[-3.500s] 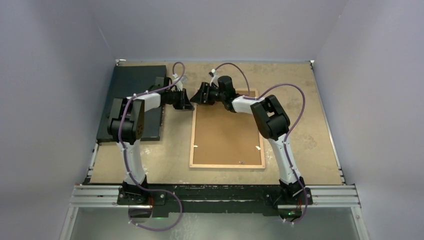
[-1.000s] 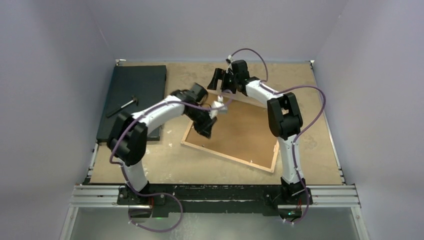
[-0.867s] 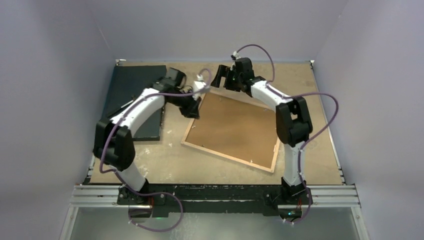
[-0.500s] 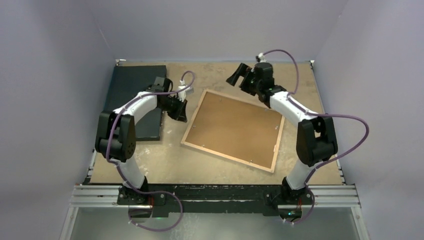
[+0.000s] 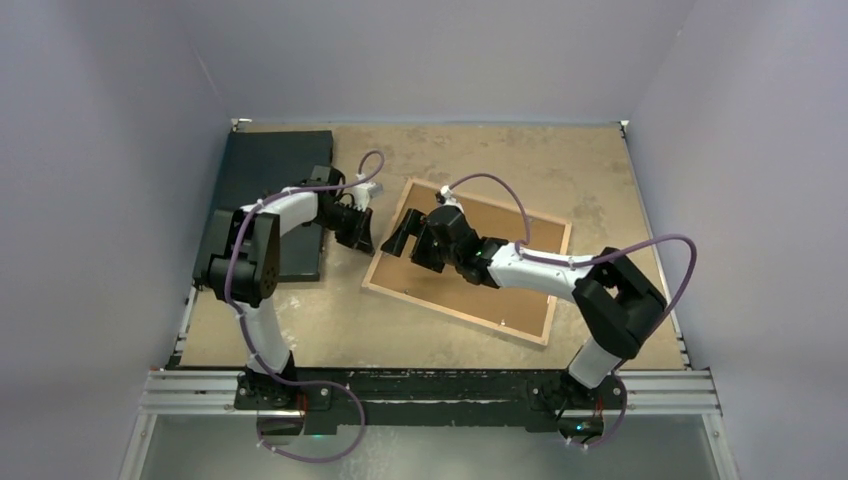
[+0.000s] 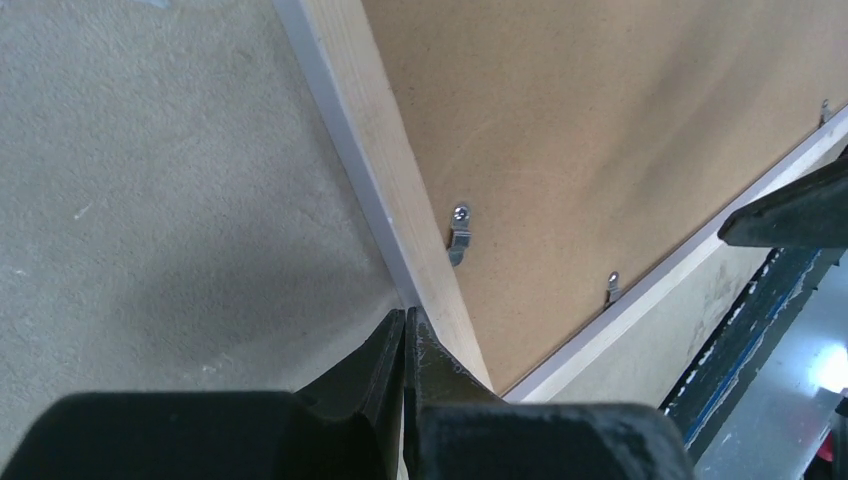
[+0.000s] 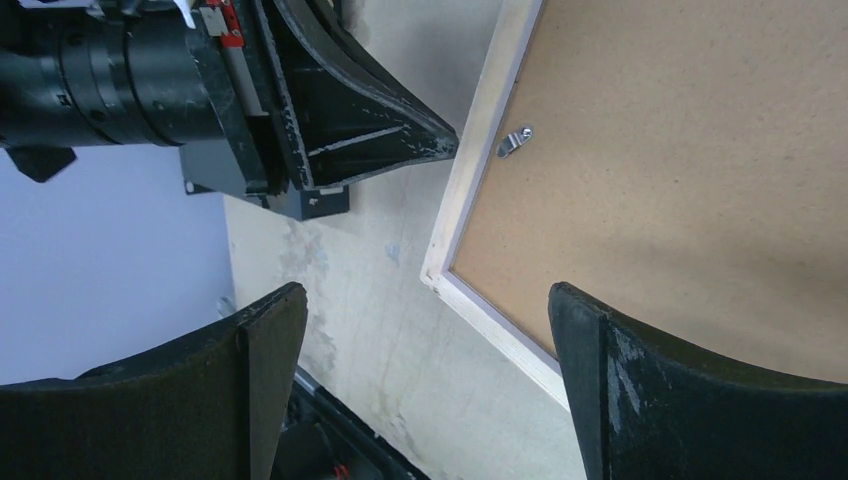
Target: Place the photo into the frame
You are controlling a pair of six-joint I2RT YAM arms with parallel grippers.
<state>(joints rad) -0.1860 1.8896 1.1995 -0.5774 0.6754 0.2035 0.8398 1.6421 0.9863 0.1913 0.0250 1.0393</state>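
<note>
2 grippers meet at the frame's [image 5: 463, 314] 9 o'clock rail: left gripper [image 6: 405, 320] pinched shut, tips at its outer edge; right gripper [image 7: 425, 295] spread wide above. Frame lies back-up, skewed, on the table [image 5: 620, 200].

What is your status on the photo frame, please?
Left gripper shut, tips at rail of frame. Right gripper open over its corner. Backing panel in place, back up; photo not in view.
</note>
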